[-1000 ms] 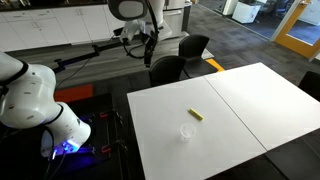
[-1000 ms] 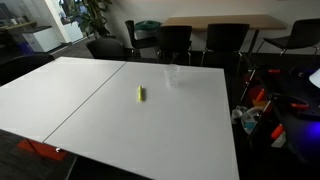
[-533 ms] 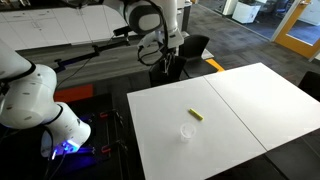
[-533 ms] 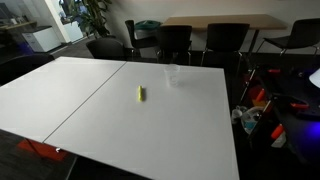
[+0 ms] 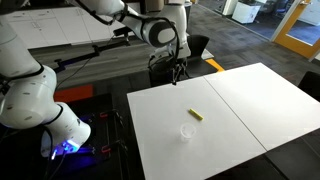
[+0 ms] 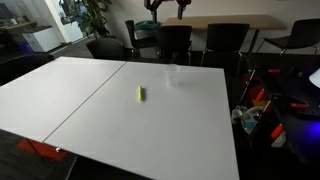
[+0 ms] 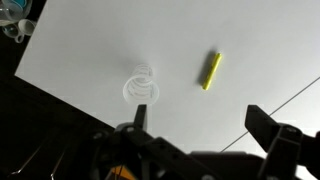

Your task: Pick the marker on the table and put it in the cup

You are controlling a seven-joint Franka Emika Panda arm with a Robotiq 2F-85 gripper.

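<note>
The yellow-green marker (image 5: 197, 114) lies flat on the white table (image 5: 240, 105), next to the panel seam; it also shows in the other exterior view (image 6: 140, 94) and in the wrist view (image 7: 211, 70). The clear cup (image 5: 186, 131) stands upright a little to one side of it, also visible in an exterior view (image 6: 173, 75) and in the wrist view (image 7: 141, 86). My gripper (image 5: 178, 70) hangs high above the table's edge, open and empty, with both things well below it. In the wrist view its open fingers (image 7: 196, 123) frame bare tabletop below the marker and cup.
Dark office chairs (image 5: 180, 58) stand by the table's edge under the arm. More chairs (image 6: 190, 40) and a wooden table (image 6: 220, 20) stand beyond the far edge. A robot base with cables (image 5: 60, 125) sits at the side.
The arm has swung from beyond the chairs towards the table, and the gripper now hangs lower and closer to the table's edge. Marker and cup have not moved.
</note>
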